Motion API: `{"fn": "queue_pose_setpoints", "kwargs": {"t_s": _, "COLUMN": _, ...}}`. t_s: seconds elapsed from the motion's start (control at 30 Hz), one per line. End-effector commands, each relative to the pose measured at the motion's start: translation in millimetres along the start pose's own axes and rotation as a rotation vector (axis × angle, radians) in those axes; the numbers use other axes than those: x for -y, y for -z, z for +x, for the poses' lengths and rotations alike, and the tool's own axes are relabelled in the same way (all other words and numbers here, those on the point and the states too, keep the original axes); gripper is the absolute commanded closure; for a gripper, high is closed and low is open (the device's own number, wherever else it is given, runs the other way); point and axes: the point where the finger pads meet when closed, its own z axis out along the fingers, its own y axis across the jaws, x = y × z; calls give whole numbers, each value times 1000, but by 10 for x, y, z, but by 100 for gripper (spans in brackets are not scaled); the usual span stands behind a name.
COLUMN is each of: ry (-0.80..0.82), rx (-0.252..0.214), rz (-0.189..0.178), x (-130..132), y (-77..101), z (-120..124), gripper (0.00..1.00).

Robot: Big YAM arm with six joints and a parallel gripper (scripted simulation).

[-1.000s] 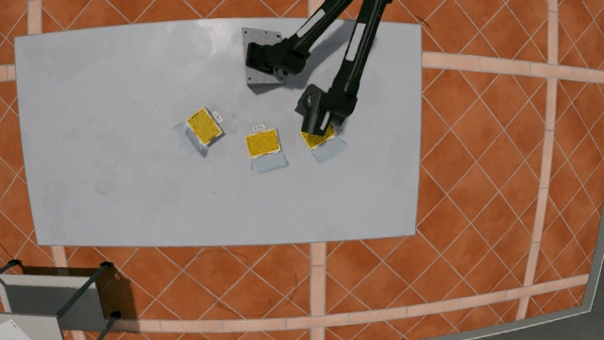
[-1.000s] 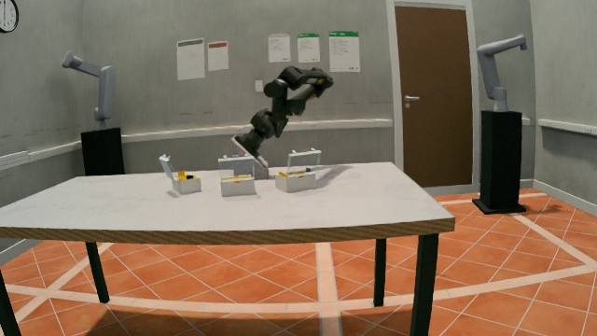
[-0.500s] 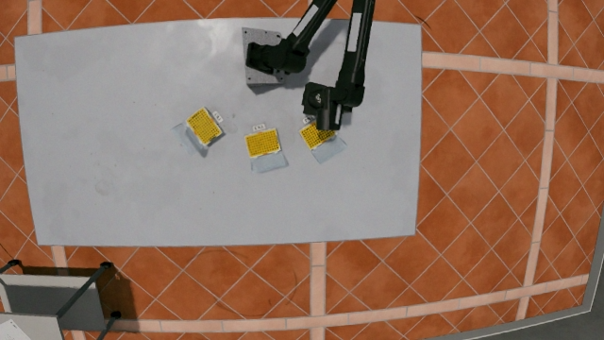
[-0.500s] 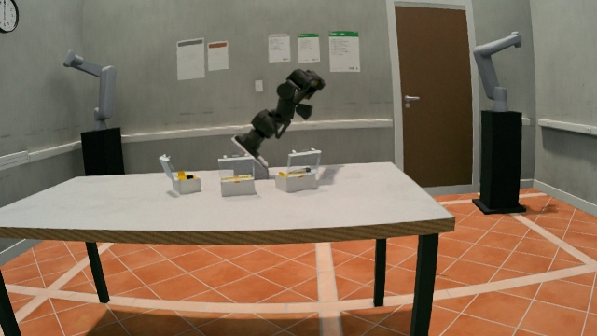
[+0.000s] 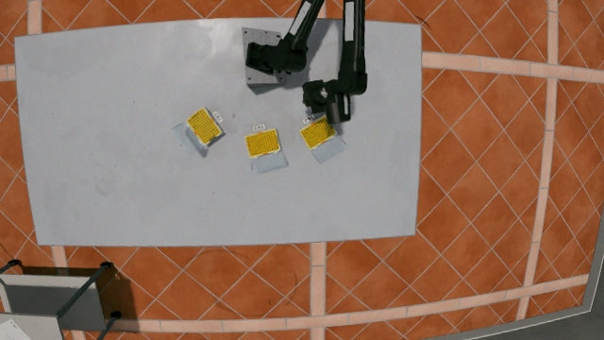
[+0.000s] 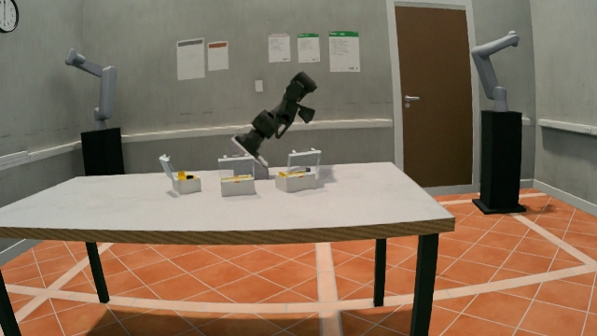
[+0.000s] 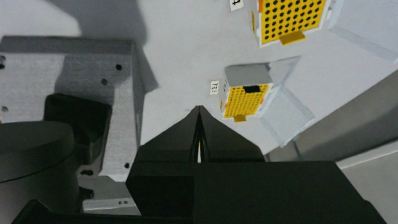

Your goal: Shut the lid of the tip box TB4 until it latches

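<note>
Three white tip boxes with yellow racks stand in a row on the grey bench (image 5: 118,189) (image 6: 326,201), and all three lids are open. TB4 (image 5: 317,132) (image 6: 295,183) is the right one, and its clear lid (image 5: 329,148) (image 6: 305,161) stands up. The middle box (image 5: 262,143) (image 6: 238,187) (image 7: 290,17) and TB4 also show in the wrist view; the left box does not. My gripper (image 5: 338,118) (image 6: 309,114) (image 7: 199,111) is shut and empty. It hangs well above the bench, over the tag side of TB4, and touches nothing.
The arm's grey base plate (image 5: 264,79) (image 7: 75,65) sits behind the middle box. Small white tags (image 5: 259,127) lie beside the boxes on the base side. Two grey arms on black pedestals (image 6: 500,159) stand off the bench. The bench's right edge is well away from TB4's side.
</note>
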Motion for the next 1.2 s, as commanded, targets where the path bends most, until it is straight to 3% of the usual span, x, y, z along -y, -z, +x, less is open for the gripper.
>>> {"fn": "queue_pose_setpoints", "kwargs": {"t_s": 0.0, "ry": 172, "rx": -12, "rz": 45, "x": 35, "y": 17, "z": -28, "gripper": 100}}
{"fn": "queue_pose_setpoints", "kwargs": {"t_s": 0.1, "ry": 203, "rx": -19, "rz": 54, "x": 36, "y": 18, "z": -29, "gripper": 100}}
{"fn": "queue_pose_setpoints", "kwargs": {"t_s": 0.5, "ry": 568, "rx": -105, "rz": 166, "x": 44, "y": 28, "z": -24, "gripper": 100}}
{"fn": "queue_pose_setpoints", "kwargs": {"t_s": 0.67, "ry": 573, "rx": -112, "rz": 175, "x": 59, "y": 62, "z": -21, "gripper": 100}}
{"fn": "queue_pose_setpoints", "kwargs": {"t_s": 0.7, "ry": 584, "rx": -104, "rz": 146, "x": 27, "y": -52, "z": -40, "gripper": 100}}
{"fn": "queue_pose_setpoints", "kwargs": {"t_s": 0.83, "ry": 568, "rx": -104, "rz": 167, "x": 8, "y": -208, "z": -130, "gripper": 100}}
{"fn": "queue_pose_setpoints", "kwargs": {"t_s": 0.93, "ry": 562, "rx": -102, "rz": 149, "x": -20, "y": -373, "z": -176, "gripper": 100}}
{"fn": "queue_pose_setpoints", "kwargs": {"t_s": 1.17, "ry": 561, "rx": -102, "rz": 147, "x": -69, "y": -699, "z": -306, "gripper": 100}}
